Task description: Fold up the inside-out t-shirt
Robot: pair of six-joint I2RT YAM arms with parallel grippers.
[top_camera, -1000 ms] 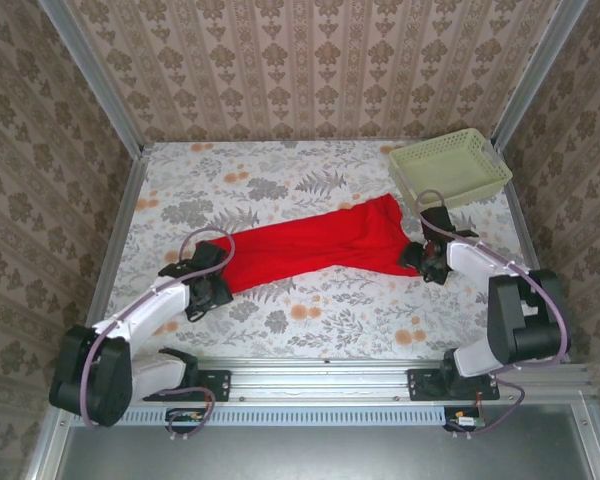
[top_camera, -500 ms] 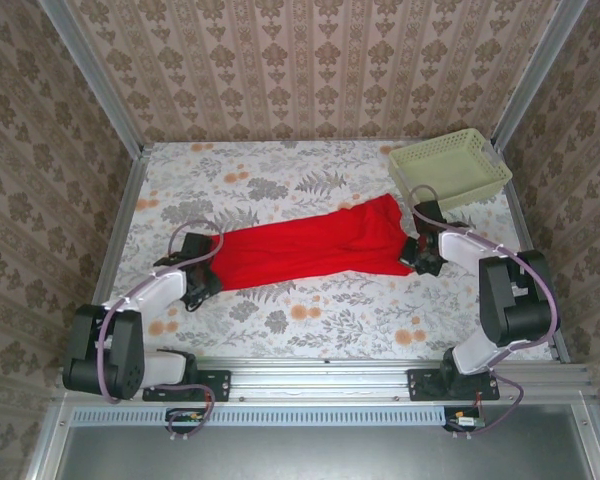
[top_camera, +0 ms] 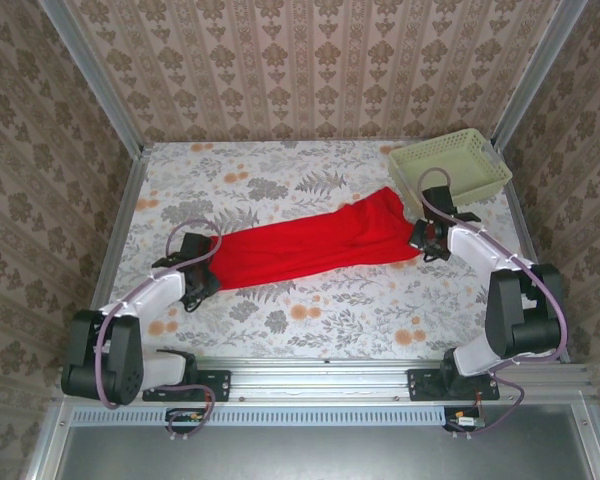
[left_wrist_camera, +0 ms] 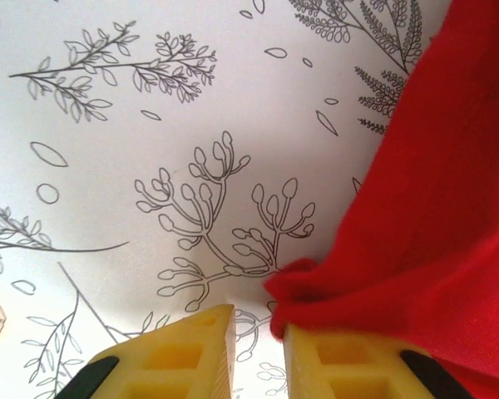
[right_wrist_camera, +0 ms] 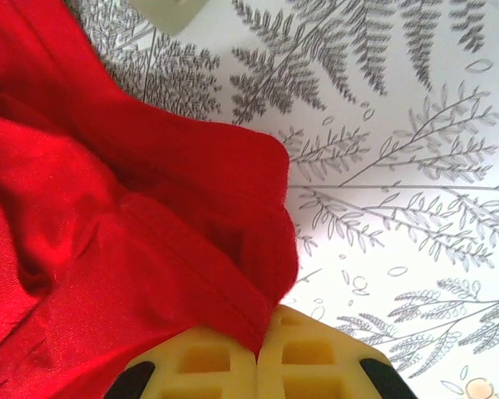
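The inside-out t-shirt (top_camera: 310,248) lies bunched in a long red strip across the middle of the floral table. My left gripper (top_camera: 202,274) sits at the strip's left end. In the left wrist view its yellow fingers (left_wrist_camera: 258,328) stand a narrow gap apart with the table showing between them. A corner of the t-shirt (left_wrist_camera: 432,208) lies against the right finger's tip, not clamped. My right gripper (top_camera: 421,240) is at the strip's right end. Its pads (right_wrist_camera: 262,332) are shut on a fold of the red t-shirt (right_wrist_camera: 108,208).
A pale green basket (top_camera: 448,168) stands at the back right, just behind the right gripper. Patterned walls close in the table (top_camera: 320,320) on three sides. Bare floral cloth lies in front of and behind the shirt.
The right gripper has shut on the shirt's right end and drawn it back toward the basket. The left fingers have narrowed and the left gripper has shifted slightly away from me.
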